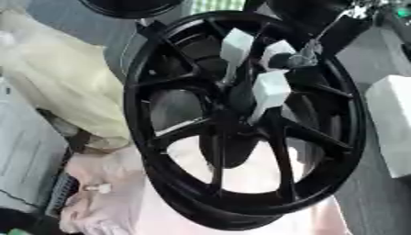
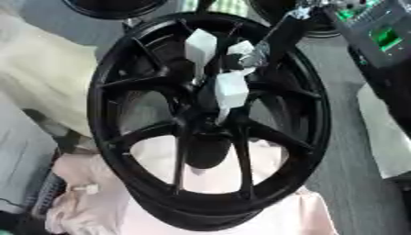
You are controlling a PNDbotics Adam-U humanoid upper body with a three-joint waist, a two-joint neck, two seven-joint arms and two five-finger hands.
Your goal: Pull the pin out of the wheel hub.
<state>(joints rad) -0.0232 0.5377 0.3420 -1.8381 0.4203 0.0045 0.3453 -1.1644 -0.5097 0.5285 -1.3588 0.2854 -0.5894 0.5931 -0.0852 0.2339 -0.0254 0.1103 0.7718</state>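
A black spoked wheel (image 1: 160, 137) stands tilted and fills the middle of both views. Its hub (image 1: 233, 103) lies slightly above the wheel's centre. My right arm comes in from the upper right, and my right hand (image 1: 298, 58) sits over the hub, against the upper spokes. Three pale blocky pieces (image 1: 271, 89) stand over the hub beside the hand, with thin grey stems pointing in toward it. I cannot make out the pin itself among them. My left hand shows in no view.
Pink cloth (image 1: 104, 197) lies under and left of the wheel, with cream fabric (image 1: 56, 78) further left. A white box (image 1: 393, 124) stands at the right. Another black wheel (image 1: 132, 7) is at the top, and a dark device with a green screen (image 2: 384, 39) is upper right.
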